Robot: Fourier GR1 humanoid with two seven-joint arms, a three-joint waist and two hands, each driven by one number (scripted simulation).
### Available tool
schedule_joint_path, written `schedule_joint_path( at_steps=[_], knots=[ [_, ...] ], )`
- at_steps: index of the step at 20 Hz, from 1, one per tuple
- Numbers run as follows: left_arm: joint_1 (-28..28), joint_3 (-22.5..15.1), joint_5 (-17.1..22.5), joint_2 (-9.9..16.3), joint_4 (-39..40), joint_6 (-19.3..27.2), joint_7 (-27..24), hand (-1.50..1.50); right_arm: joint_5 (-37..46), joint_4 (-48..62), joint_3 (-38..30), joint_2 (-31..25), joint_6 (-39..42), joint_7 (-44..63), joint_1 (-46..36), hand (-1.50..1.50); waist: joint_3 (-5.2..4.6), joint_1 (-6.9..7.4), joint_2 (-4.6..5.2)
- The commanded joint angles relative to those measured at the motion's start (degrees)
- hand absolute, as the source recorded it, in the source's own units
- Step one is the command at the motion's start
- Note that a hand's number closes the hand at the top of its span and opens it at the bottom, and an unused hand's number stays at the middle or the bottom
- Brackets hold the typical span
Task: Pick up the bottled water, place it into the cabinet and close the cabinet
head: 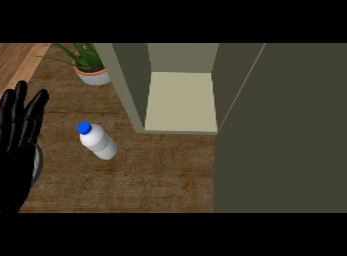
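Presently nothing done: bottled water stands untouched on the surface, just left of the open cabinet; left hand farther left, fingers straight, empty; picking, placing, closing all remain.

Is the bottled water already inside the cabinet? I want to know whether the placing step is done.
No, the bottled water stands on the counter, left of the open cabinet, whose shelf shows nothing on it.
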Motion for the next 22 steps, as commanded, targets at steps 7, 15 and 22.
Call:
schedule_joint_path(
  at_steps=[7,15,22],
  knots=[
    [2.28,2.52,2.76,-4.92,-2.25,20.78,11.24,-1.50,-7.48,-4.10,5.03,-1.09,8.20,3.58,11.61,-1.50,1.32,-0.92,2.13],
    [8.01,-11.25,-4.20,-4.99,-9.48,34.66,14.56,-1.50,-12.87,-21.13,6.52,-2.87,12.54,7.56,28.04,-1.50,1.38,-1.54,2.10],
    [10.25,-19.55,-13.28,-5.00,-15.60,38.77,21.45,-1.50,-19.84,-25.61,-0.85,-4.47,14.32,11.73,28.90,-1.50,1.38,-1.16,2.28]
  ],
)
